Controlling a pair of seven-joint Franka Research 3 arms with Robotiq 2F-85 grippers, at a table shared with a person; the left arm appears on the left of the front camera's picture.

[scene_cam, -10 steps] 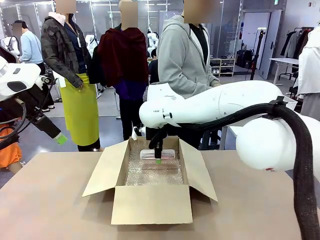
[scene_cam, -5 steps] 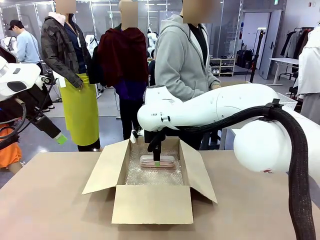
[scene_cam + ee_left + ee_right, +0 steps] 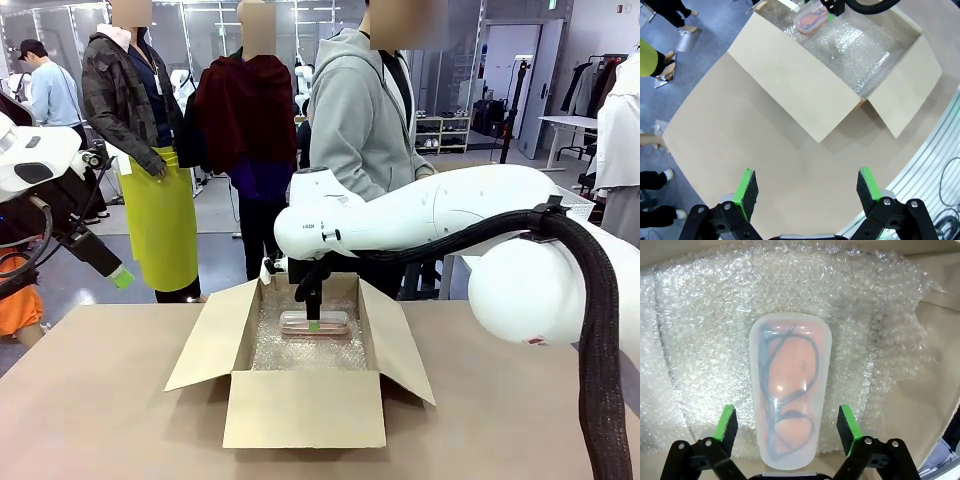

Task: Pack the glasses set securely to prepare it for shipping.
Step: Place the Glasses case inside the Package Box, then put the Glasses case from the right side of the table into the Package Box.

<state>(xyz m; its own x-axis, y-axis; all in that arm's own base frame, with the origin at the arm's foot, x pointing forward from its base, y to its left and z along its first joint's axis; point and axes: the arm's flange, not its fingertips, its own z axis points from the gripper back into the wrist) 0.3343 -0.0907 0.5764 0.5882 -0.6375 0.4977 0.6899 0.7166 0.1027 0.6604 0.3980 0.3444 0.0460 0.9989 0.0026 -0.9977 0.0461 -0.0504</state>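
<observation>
A pale pink translucent glasses case (image 3: 790, 390) with dark-framed glasses inside lies flat on bubble wrap (image 3: 705, 340) at the bottom of the open cardboard box (image 3: 305, 405). My right gripper (image 3: 788, 422) hovers just above the case's near end. It is open, with a green pad standing off each side of the case. From the front the case (image 3: 330, 321) rests toward the back of the box under the right gripper (image 3: 314, 325). My left gripper (image 3: 805, 186) is open and holds nothing. It sits high over the table's left side, and its view takes in the box flap (image 3: 790, 85) and the case (image 3: 810, 16).
All four box flaps are folded outward, and the box stands mid-table. A person in a grey hoodie (image 3: 365, 110) stands at the far edge behind the box, with others farther back. Bare tabletop (image 3: 100, 400) spreads left and right of the box.
My right gripper lowered the pink case onto the bubble wrap and opened, letting it go. The left arm has stayed still.
</observation>
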